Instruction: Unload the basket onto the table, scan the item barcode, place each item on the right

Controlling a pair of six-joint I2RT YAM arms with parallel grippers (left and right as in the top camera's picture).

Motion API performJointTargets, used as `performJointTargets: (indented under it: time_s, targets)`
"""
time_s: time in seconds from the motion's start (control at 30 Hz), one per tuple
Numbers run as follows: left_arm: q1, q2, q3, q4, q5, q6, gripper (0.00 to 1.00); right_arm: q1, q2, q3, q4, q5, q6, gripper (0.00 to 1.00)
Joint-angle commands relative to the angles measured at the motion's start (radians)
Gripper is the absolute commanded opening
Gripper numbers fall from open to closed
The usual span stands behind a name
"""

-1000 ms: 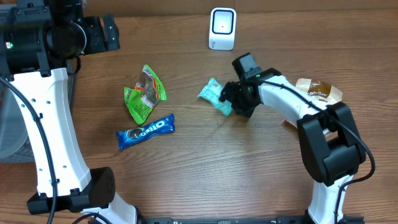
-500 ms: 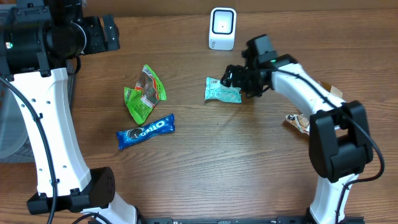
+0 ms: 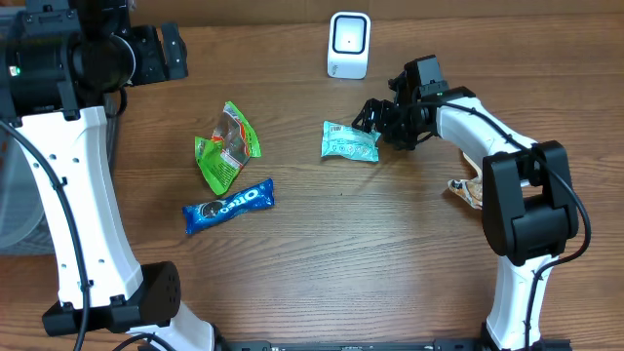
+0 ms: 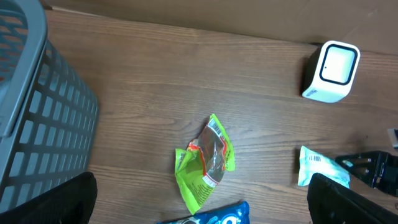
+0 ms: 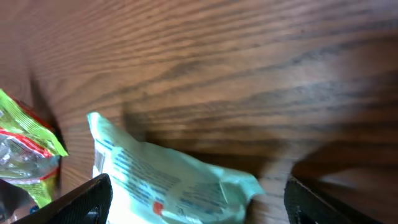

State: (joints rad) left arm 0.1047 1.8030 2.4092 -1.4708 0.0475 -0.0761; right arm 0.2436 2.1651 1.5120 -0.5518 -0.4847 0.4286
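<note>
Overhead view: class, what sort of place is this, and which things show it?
Probably a mock shop checkout on a wooden table: a small white scanner, loose snack packets such as the Oreo pack and teal packet, and a grey basket.

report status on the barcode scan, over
Left gripper far left, jaws open. Right gripper at the teal packet, jaws open; packet loose on the table. Nothing between it and the scanner.

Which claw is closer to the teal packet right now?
Right. The right claw is open, just beside the teal packet at its right end. The left claw is far off to the packet's left, toward the back.
</note>
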Motion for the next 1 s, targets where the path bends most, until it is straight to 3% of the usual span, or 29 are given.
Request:
performJointTargets:
  time_s: [0.0, 0.17, 0.23, 0.27, 0.33, 0.37, 0.43, 0.63, 0.97]
  targets:
    - [0.0, 0.008, 0.003, 0.002, -0.003, -0.01, 1.0, 0.009, 0.011, -0.084, 0.092, -0.102, 0.074, 0.85]
    - [0.0, 0.008, 0.003, 0.002, -0.003, -0.01, 1.0, 0.037, 0.014, -0.154, 0.179, -0.172, 0.132, 0.73]
    - [0.0, 0.008, 0.003, 0.002, -0.003, -0.01, 1.0, 0.045, 0.014, -0.154, 0.19, -0.18, 0.149, 0.63]
    - [0.0, 0.008, 0.003, 0.002, -0.003, -0.01, 1.0, 0.048, 0.014, -0.154, 0.192, -0.181, 0.149, 0.55]
    - [0.0, 0.008, 0.003, 0.002, -0.003, -0.01, 1.0, 0.049, 0.014, -0.154, 0.192, -0.191, 0.15, 0.24]
    - [0.0, 0.008, 0.003, 0.002, -0.003, -0.01, 1.0, 0.049, 0.014, -0.154, 0.193, -0.199, 0.152, 0.14]
    - [0.0, 0.008, 0.003, 0.002, -0.003, -0.01, 1.0, 0.049, 0.014, -0.153, 0.199, -0.206, 0.152, 0.04]
    - [0.0, 0.008, 0.003, 0.002, -0.003, -0.01, 1.0, 0.044, -0.011, -0.137, 0.263, -0.333, 0.079, 0.04]
    - [0.0, 0.008, 0.003, 0.002, -0.003, -0.01, 1.0, 0.031, -0.252, -0.123, 0.095, -0.209, -0.071, 0.04]
